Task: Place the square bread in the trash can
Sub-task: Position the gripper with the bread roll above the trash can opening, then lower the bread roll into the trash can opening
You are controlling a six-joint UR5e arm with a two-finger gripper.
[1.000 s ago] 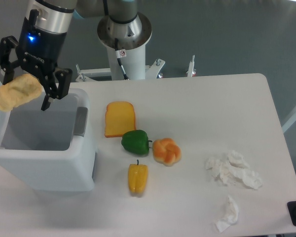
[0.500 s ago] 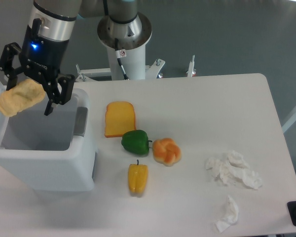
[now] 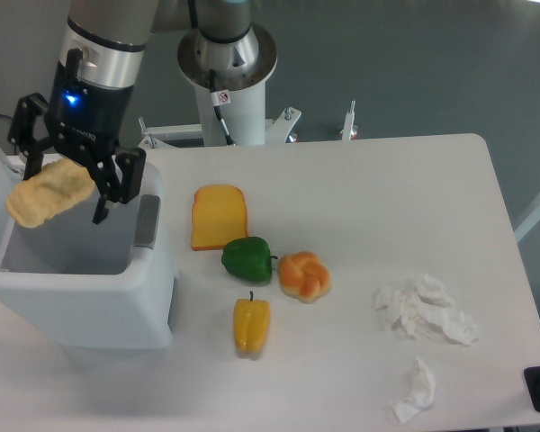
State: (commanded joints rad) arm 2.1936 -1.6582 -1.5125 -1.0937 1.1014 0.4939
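Observation:
The square bread (image 3: 47,192), pale yellow and puffy, hangs tilted over the left part of the opening of the trash can (image 3: 90,306), just above its rim. My gripper (image 3: 63,194) is shut on it, one black finger on each side. The can is a white boxy bin at the table's left end, open at the top, with a grey panel (image 3: 147,220) on its right side. The bread hides the tip of the left finger.
A flat orange toast slice (image 3: 219,216), a green pepper (image 3: 247,258), a round knotted bun (image 3: 304,275) and a yellow pepper (image 3: 251,325) lie right of the can. Crumpled white tissues (image 3: 426,310) (image 3: 415,389) sit at the front right. The arm's base (image 3: 227,63) stands behind the table.
My gripper has carried the bread a little to the right and downward, from beyond the can's left edge to over its opening. Nothing on the table has moved.

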